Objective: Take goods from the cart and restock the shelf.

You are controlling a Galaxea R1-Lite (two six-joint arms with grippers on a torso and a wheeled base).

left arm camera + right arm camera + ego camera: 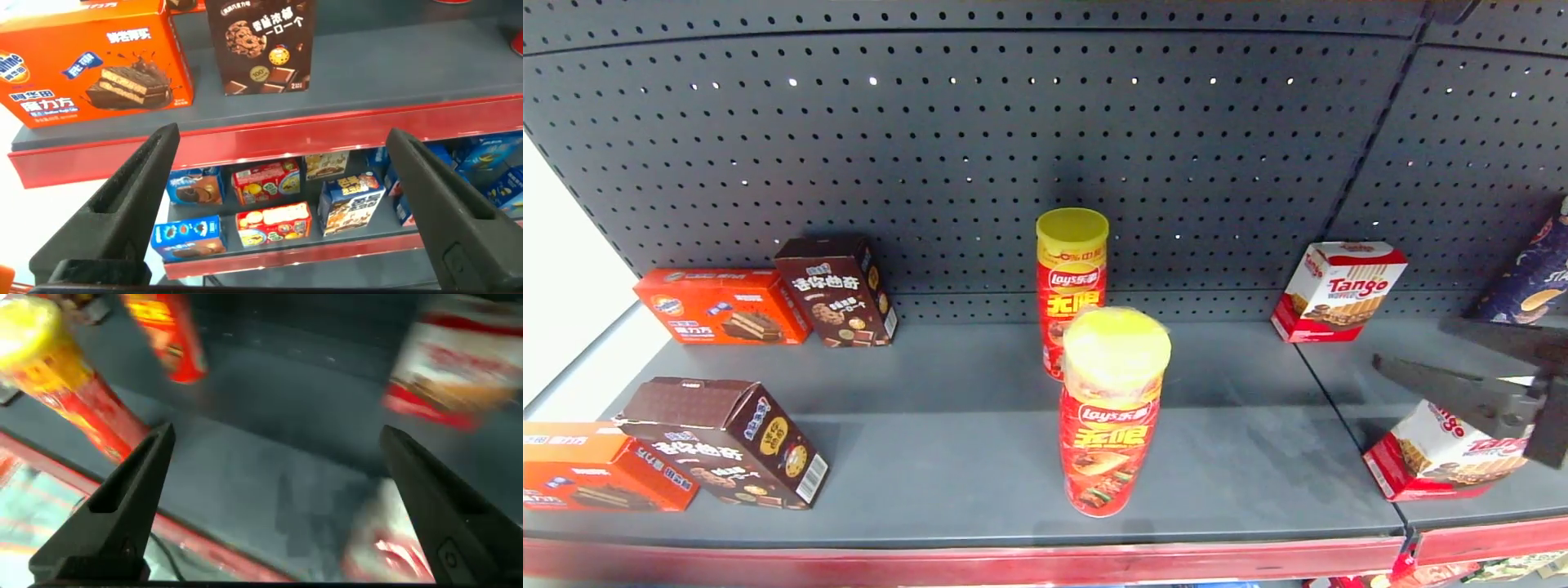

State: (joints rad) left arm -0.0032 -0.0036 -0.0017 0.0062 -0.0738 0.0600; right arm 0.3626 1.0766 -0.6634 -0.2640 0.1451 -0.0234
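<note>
On the grey shelf (947,457) two red chip cans with yellow lids stand upright, one near the front (1114,412) and one behind it (1072,282). My right gripper (1409,343) hangs open and empty over the shelf's right side, just above a red-and-white wafer box (1441,457) lying near the front edge. In the right wrist view the gripper (274,498) is open over bare shelf, with the front can (65,384) to one side and a wafer box (462,371) to the other. My left gripper (278,212) is open and empty in front of the shelf's red edge (270,131).
A second wafer box (1339,290) stands at the back right, a dark blue chip can farther right. Orange boxes (723,306) and brown cookie boxes (837,290) fill the left side. A lower shelf (270,208) holds several packs. Free room lies between the cans and the wafer boxes.
</note>
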